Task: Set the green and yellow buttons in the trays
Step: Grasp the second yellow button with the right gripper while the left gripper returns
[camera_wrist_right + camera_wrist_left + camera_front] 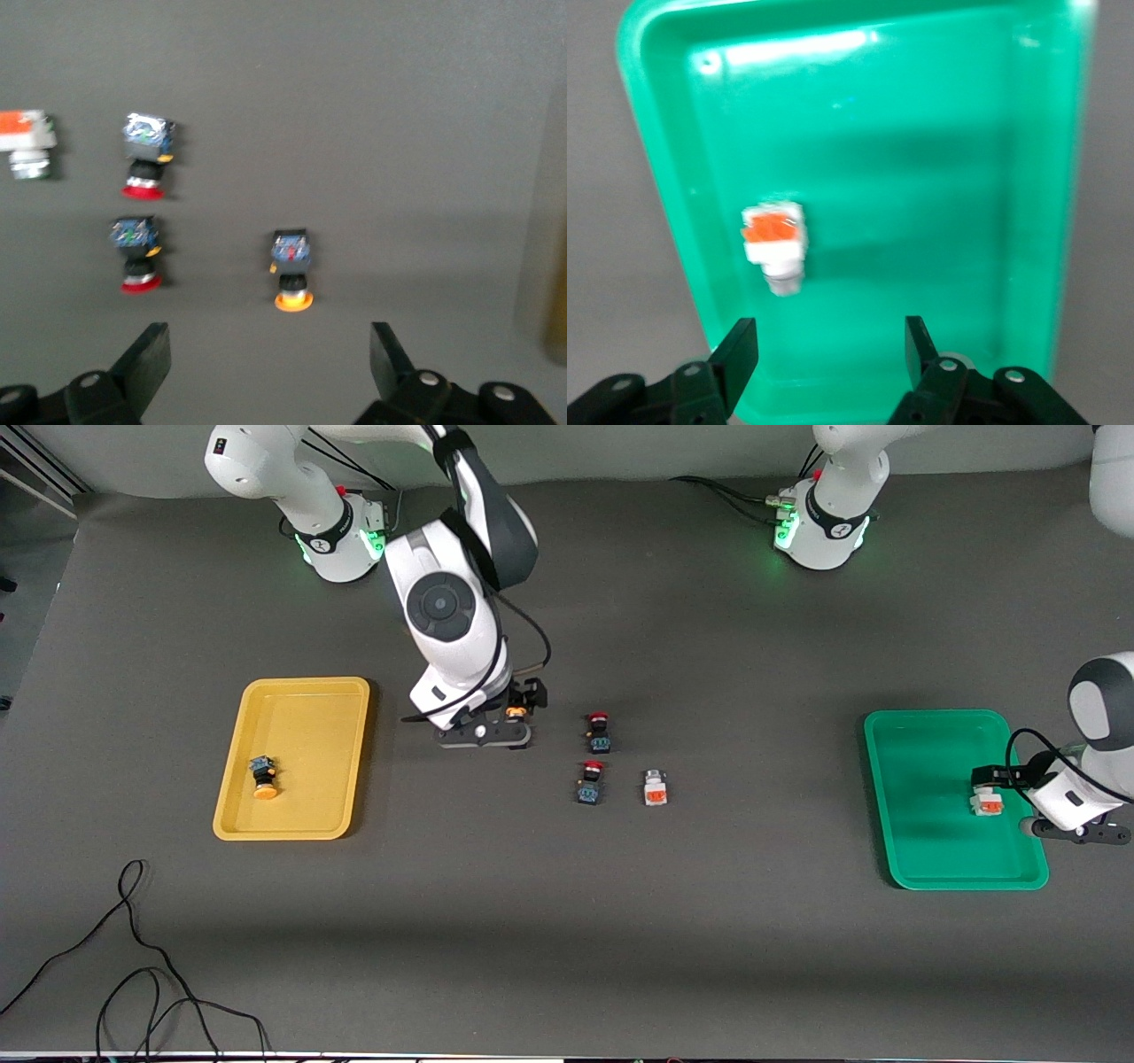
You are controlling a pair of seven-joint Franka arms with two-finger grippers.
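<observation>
A dark switch with a yellow-orange cap (263, 778) lies in the yellow tray (301, 695). Another yellow-capped switch (514, 711) lies on the mat. My right gripper (524, 701) hangs open high above it. In the right wrist view this switch (291, 270) lies just ahead of the open gripper (270, 359). A white switch with an orange face (986, 804) lies in the green tray (921, 868). My left gripper (990, 778) is open and empty over that tray, close to the switch. The left wrist view shows the switch (775, 243) ahead of the open gripper (831, 350). A second white switch (655, 788) lies on the mat mid-table.
Two dark switches with red caps (600, 731) (591, 781) lie beside the second white switch, toward the right arm's end. They also show in the right wrist view (146, 164) (135, 252). A black cable (133, 957) lies on the mat near the front camera.
</observation>
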